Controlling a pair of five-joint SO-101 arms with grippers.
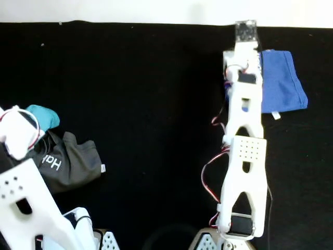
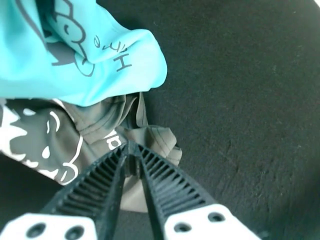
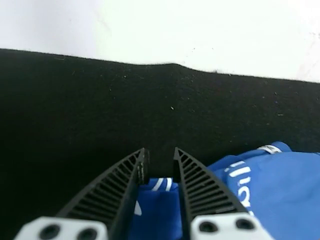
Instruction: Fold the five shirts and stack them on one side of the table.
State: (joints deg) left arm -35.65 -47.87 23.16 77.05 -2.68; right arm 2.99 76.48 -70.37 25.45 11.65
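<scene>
Grey shirt [image 1: 73, 161], limp, at nine o'clock: left end effector [image 2: 131, 150] is shut and empty above its bunched edge, likely better held by hems; right end effector [image 3: 159, 160] barely parted, empty.

High view: fixed, overhead, looking down on black table [image 1: 156, 78]. Left wrist: close above grey shirt [image 2: 150, 140], teal shirt [image 2: 75, 55]. Right wrist: low over blue shirt [image 3: 280, 185], facing far table edge. Shirts shared with high view.

Lettering frags on grey shirt [image 1: 75, 159], cyan shirt [image 2: 75, 50].
</scene>
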